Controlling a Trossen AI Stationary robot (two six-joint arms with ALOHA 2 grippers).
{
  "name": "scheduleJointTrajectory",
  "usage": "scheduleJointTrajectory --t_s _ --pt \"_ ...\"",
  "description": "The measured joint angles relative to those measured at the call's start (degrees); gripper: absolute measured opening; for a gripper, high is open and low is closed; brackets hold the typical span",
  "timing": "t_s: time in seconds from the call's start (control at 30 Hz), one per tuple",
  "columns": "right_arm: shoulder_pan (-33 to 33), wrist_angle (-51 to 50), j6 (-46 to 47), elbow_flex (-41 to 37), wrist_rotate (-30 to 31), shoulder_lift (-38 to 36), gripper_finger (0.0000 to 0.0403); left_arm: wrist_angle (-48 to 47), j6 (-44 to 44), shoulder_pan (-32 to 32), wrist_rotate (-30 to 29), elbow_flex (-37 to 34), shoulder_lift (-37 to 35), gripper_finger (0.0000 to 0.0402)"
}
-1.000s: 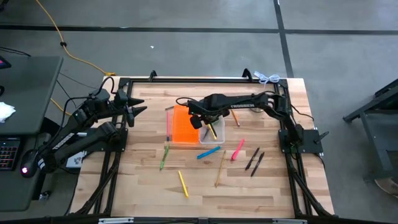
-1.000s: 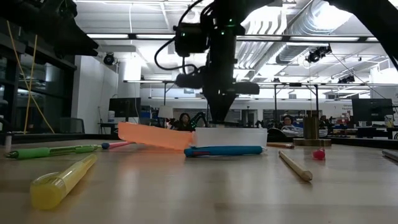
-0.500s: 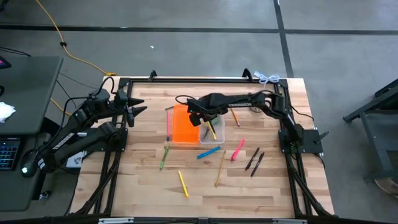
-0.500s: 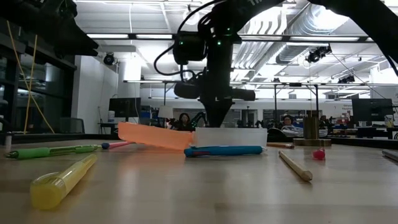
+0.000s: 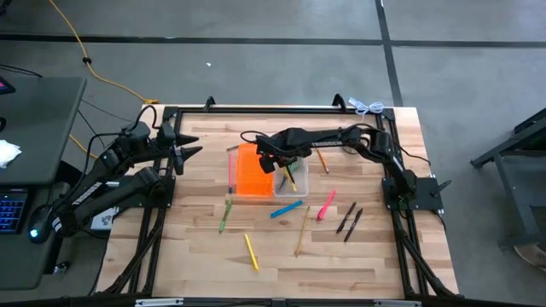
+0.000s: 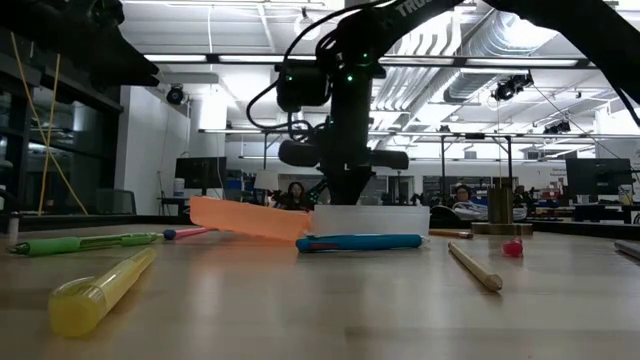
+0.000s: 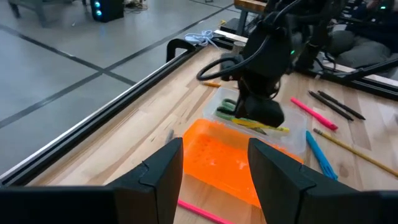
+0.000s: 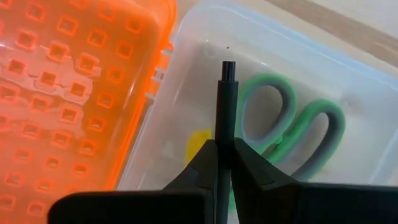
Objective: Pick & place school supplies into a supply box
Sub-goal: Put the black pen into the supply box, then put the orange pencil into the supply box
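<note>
The supply box lies open at the table's middle, its orange half (image 5: 252,173) beside its clear tray (image 5: 290,182). Green-handled scissors (image 8: 292,127) and a yellow pen (image 5: 292,177) lie in the tray. My right gripper (image 5: 278,164) stands over the tray, pointing steeply down, shut on a black pen (image 8: 224,106). In the low view its fingers (image 6: 345,195) dip behind the tray wall (image 6: 372,218). My left gripper (image 5: 192,147) waits open near the table's far left, nothing between its fingers (image 7: 214,168). My right gripper pinches the black pen's shaft (image 8: 223,146) between its two fingers. The fingers come from above, pointing steeply down, and the pen runs along them. Its free end (image 8: 228,66) sticks out past the fingertips, down into the clear tray. Whether that end touches the tray floor, I cannot tell.
Loose supplies lie on the near half of the table: a green pen (image 5: 225,215), a yellow one (image 5: 252,251), a blue one (image 5: 285,209), a wooden pencil (image 5: 302,230), a pink marker (image 5: 326,205), two black pens (image 5: 348,220). A pink pen (image 5: 231,169) lies left of the orange half.
My right gripper has sunk a little toward the clear tray and drifted slightly toward the table's left edge, still shut on the black pen.
</note>
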Motion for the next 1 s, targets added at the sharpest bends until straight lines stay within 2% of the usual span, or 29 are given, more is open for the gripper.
scheduleJointTrajectory --t_s 0.5,0.8,1.0 --pt "0.0 1.2 -1.4 0.0 0.2 1.1 0.0017 -0.3 0.1 0.0 0.2 0.0 0.0 0.0209" --pt "0.0 1.2 -2.8 0.0 -0.2 1.1 0.007 -0.4 0.1 0.0 0.1 0.0 0.0 0.0209" --pt "-0.2 1.1 -6.3 0.0 -5.0 1.1 0.01 -0.4 0.1 0.0 0.0 0.0 0.0 0.0209"
